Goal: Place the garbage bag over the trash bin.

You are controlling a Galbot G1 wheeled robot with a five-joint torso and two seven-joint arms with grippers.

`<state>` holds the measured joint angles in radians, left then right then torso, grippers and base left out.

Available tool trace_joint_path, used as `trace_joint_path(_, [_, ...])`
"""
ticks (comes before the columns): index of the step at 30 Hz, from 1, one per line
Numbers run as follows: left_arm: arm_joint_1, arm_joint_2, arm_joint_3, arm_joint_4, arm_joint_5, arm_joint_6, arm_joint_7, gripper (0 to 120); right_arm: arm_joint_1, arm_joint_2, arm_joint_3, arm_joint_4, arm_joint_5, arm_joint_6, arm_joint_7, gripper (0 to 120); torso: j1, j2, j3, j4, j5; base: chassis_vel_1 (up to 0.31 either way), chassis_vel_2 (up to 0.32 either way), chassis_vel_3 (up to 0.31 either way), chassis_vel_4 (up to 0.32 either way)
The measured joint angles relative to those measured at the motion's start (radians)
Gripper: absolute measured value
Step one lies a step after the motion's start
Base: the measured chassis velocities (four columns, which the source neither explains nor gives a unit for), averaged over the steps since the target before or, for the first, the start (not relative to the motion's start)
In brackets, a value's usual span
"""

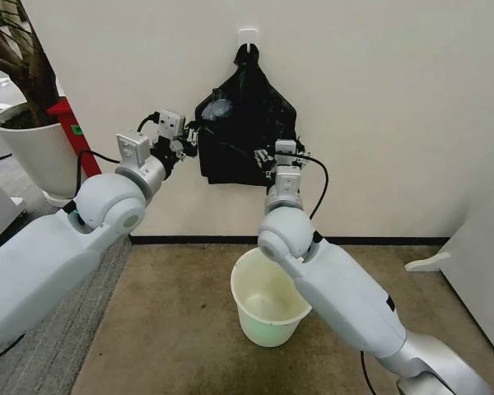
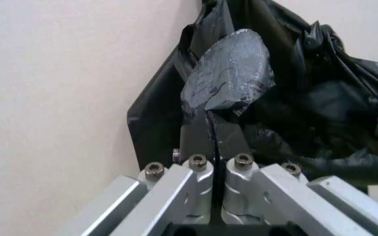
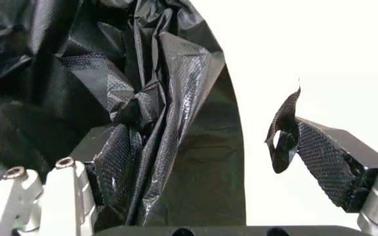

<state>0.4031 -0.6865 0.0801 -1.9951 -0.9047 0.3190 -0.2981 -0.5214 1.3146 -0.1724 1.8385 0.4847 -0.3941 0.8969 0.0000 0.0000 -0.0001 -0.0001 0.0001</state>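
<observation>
The garbage bag (image 1: 245, 132) hangs on the wall from a hook (image 1: 247, 34), above the trash bin (image 1: 267, 300) that stands on the floor. The left hand (image 1: 189, 137) is at the bag's upper left edge – its fingers (image 2: 208, 135) pressed together, pinching black plastic. The right hand (image 1: 281, 155) is at the bag's lower right, fingers spread – one (image 3: 320, 162) clear of the bag.

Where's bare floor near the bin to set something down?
Bare carpet lies left of the trash bin, under the left arm, and right of it toward the white furniture. Crowded at the wall: both grippers, left and right, are at the garbage bag.
</observation>
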Motion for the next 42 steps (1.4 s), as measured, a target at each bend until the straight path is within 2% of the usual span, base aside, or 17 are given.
trace_joint_path(8, [0.024,-0.001,-0.015,0.0,0.003,0.0,0.0,0,-0.015,-0.007,0.023,0.005,0.001,0.024,-0.012,80,0.0,0.0,0.0,0.0001,-0.0001,0.0,0.0,0.0,0.0])
trace_joint_path(11, [0.033,0.001,-0.02,-0.001,0.004,0.0,0.0,0,-0.022,-0.006,0.028,0.003,0.0,0.032,-0.012,73,0.0,0.0,0.0,0.0,-0.0001,0.0,0.0,0.0,0.0])
trace_joint_path(13, [0.048,0.011,-0.028,-0.006,0.005,-0.001,-0.002,0,-0.032,-0.002,0.038,0.0,0.002,0.048,-0.015,66,0.0,0.0,0.0,0.0001,-0.0001,0.0,0.0,0.0,0.0])
trace_joint_path(14, [0.048,0.011,-0.028,-0.006,0.005,-0.001,-0.002,0,-0.032,-0.002,0.038,0.0,0.002,0.048,-0.015,66,0.0,0.0,0.0,0.0001,-0.0001,0.0,0.0,0.0,0.0])
trace_joint_path(15, [0.06,0.018,-0.034,-0.012,0.006,-0.002,-0.003,0,-0.035,0.003,0.042,-0.001,0.01,0.06,-0.016,59,0.0,0.0,0.0,0.0001,0.0,0.0,0.0,0.0,0.0])
trace_joint_path(18, [0.084,0.027,-0.049,-0.022,0.006,-0.003,-0.006,0,-0.037,0.015,0.043,0.0,0.04,0.087,-0.023,50,0.0,0.0,0.0,0.0001,-0.0001,0.0,0.0,0.0,0.0])
trace_joint_path(20, [0.085,0.028,-0.05,-0.023,0.006,-0.003,-0.007,0,-0.038,0.016,0.043,0.001,0.042,0.089,-0.023,50,0.0,0.0,0.0,0.0001,-0.0001,0.0,0.0,0.0,0.0])
trace_joint_path(21, [0.098,0.033,-0.059,-0.027,0.006,-0.004,-0.007,0,-0.04,0.021,0.039,0.008,0.066,0.113,-0.026,40,0.0,0.0,0.0,0.0003,-0.0001,0.0,0.0,0.0,0.0])
trace_joint_path(23, [0.11,0.036,-0.067,-0.028,0.006,-0.006,-0.007,0,-0.043,0.021,0.038,0.016,0.079,0.127,-0.026,32,0.0,0.0,0.0,0.0003,-0.0002,0.0,0.0,0.0,0.0])
trace_joint_path(26, [0.116,0.038,-0.071,-0.029,0.007,-0.008,-0.008,0,-0.045,0.016,0.038,0.019,0.082,0.135,-0.027,25,0.0,0.0,0.0,0.0003,-0.0002,0.0,0.0,0.0,0.0])
trace_joint_path(30, [0.123,0.041,-0.078,-0.03,0.006,-0.013,-0.012,0,-0.05,-0.001,0.047,0.031,0.108,0.142,-0.029,6,0.0,0.0,0.0,0.0001,-0.0001,0.0,0.0,0.0,0.0])
trace_joint_path(33, [0.123,0.041,-0.078,-0.03,0.002,-0.014,-0.015,0,-0.051,-0.008,0.051,0.041,0.129,0.144,-0.027,0,0.0,0.0,0.0,0.0002,-0.0001,0.0,0.0,0.0,0.0])
trace_joint_path(42, [0.135,0.035,-0.077,-0.039,-0.024,-0.011,-0.038,0,-0.08,-0.043,0.085,0.072,0.201,0.175,-0.036,0,0.0,0.0,0.0,-0.0002,0.0,0.0,0.0,0.0,0.0])
